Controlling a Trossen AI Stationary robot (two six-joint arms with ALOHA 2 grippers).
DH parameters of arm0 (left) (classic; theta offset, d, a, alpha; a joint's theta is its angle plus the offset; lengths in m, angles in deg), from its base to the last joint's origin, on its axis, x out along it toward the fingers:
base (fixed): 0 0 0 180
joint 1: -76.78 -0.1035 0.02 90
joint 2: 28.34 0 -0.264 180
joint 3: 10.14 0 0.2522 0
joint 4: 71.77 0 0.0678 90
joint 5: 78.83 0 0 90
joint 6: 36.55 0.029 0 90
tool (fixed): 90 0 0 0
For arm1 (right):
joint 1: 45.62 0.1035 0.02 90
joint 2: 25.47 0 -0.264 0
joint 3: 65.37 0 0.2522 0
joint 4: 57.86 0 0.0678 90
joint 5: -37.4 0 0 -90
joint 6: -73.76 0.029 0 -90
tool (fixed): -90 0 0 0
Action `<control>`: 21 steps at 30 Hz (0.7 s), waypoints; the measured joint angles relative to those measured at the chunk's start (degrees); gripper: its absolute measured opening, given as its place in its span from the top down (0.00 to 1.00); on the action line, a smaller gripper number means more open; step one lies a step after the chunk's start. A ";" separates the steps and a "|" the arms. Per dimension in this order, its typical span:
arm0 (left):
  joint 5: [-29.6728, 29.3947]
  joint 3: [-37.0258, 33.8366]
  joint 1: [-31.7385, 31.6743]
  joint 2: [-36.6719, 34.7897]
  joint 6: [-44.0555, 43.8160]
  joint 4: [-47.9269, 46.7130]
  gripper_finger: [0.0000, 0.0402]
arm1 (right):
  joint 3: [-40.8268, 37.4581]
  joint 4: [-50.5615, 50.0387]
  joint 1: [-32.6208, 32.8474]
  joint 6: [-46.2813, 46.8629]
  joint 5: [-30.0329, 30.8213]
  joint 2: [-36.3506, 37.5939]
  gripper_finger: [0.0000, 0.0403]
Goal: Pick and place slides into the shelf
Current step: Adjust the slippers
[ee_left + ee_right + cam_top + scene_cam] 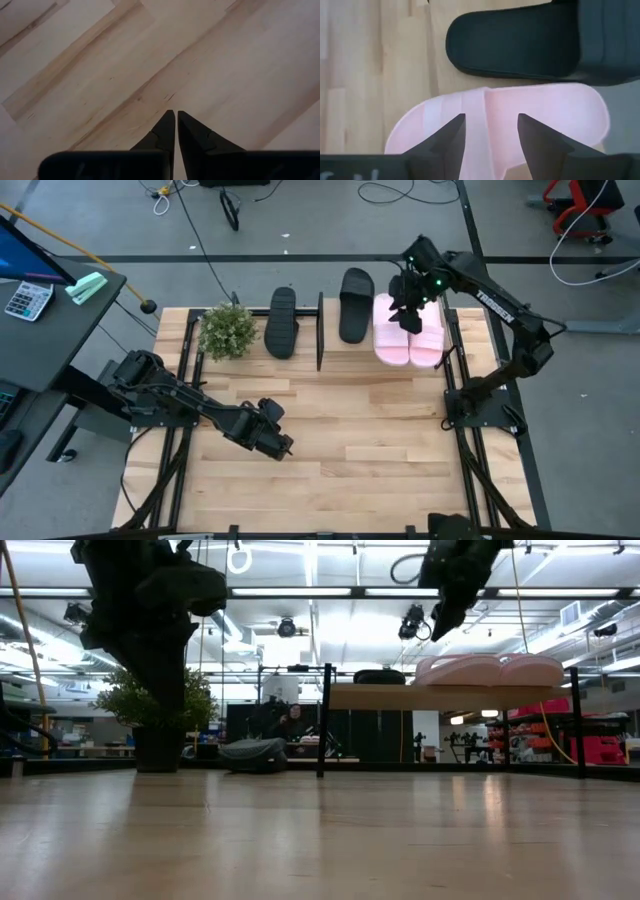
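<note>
potted plant (228,330) | calculator (27,299) on side desk (60,330)

The 2 pale pink ribbed-strap slide sandals (408,336) lie side by side at the right end of the light plywood shelf board (440,697), next to 1 black slide sandal (356,304) on the same board. Another black slide sandal (282,322) sits on the pale, blond-striped slatted wooden tabletop (350,440) near its far edge, beside a green leafy potted plant (228,330). Both robot arms are dark, and the shelf's thin metal uprights (325,720) are black.
</note>
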 joint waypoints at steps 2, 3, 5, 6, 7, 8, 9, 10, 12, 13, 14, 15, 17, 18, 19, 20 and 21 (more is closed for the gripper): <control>0.20 0.02 0.00 0.00 0.04 0.49 0.95 | 0.00 0.07 -1.12 0.06 -3.14 -0.91 0.54; 0.32 0.02 0.00 0.00 0.13 0.75 0.95 | 0.00 -0.29 -1.46 0.58 -4.89 -1.27 0.54; 0.37 0.02 0.00 0.00 0.35 0.95 0.96 | 0.00 -1.91 -1.55 1.08 -6.28 -1.76 0.54; 0.37 0.02 0.00 0.00 0.34 1.08 0.96 | 0.00 -2.41 -1.55 0.96 -6.27 -2.04 0.54; 0.37 0.01 0.00 0.00 0.26 1.18 0.96 | -0.01 -2.45 -1.53 0.73 -6.24 -2.30 0.54; 0.37 0.00 0.00 0.00 0.08 1.18 0.96 | -0.02 -2.33 -1.53 0.59 -6.23 -2.51 0.54; 0.39 0.01 0.03 0.00 -0.07 1.18 0.96 | -0.02 -2.33 -1.53 0.55 -6.23 -2.60 0.54; 0.39 0.02 0.04 0.00 -0.10 1.20 0.95 | -0.02 -2.38 -1.53 0.46 -6.17 -2.73 0.54; 0.39 0.02 0.07 0.00 -0.10 1.20 0.94 | 0.00 -2.40 -1.56 -0.10 -4.61 -3.33 0.54; 0.39 0.01 0.07 0.00 -0.10 1.20 0.94 | 0.00 -2.44 -1.57 -0.37 -3.91 -3.86 0.54; 0.39 0.02 0.04 0.00 -0.09 1.20 0.94 | -0.02 -2.43 -1.57 -0.46 -3.65 -4.41 0.54; 0.39 0.00 0.04 0.00 -0.05 1.20 0.94 | -0.02 -2.44 -1.59 -0.45 -3.62 -4.84 0.54; 0.39 0.02 0.04 0.00 0.16 1.20 0.94 | -0.02 -2.78 -1.57 -0.46 -3.64 -5.46 0.54; 0.39 0.02 0.05 0.00 0.16 1.20 0.95 | -0.02 -2.91 -1.57 -0.46 -3.64 -5.83 0.54; 0.39 0.02 0.07 0.00 0.16 1.20 0.95 | -0.02 -3.03 -1.57 -0.45 -3.67 -6.17 0.54; 0.39 0.00 0.07 0.00 0.16 1.23 0.96 | -0.02 -3.33 -1.57 -0.46 -3.69 -6.43 0.54; 0.39 0.01 0.06 0.00 0.17 1.23 0.96 | -0.03 -3.86 -1.57 -0.45 -3.67 -6.54 0.55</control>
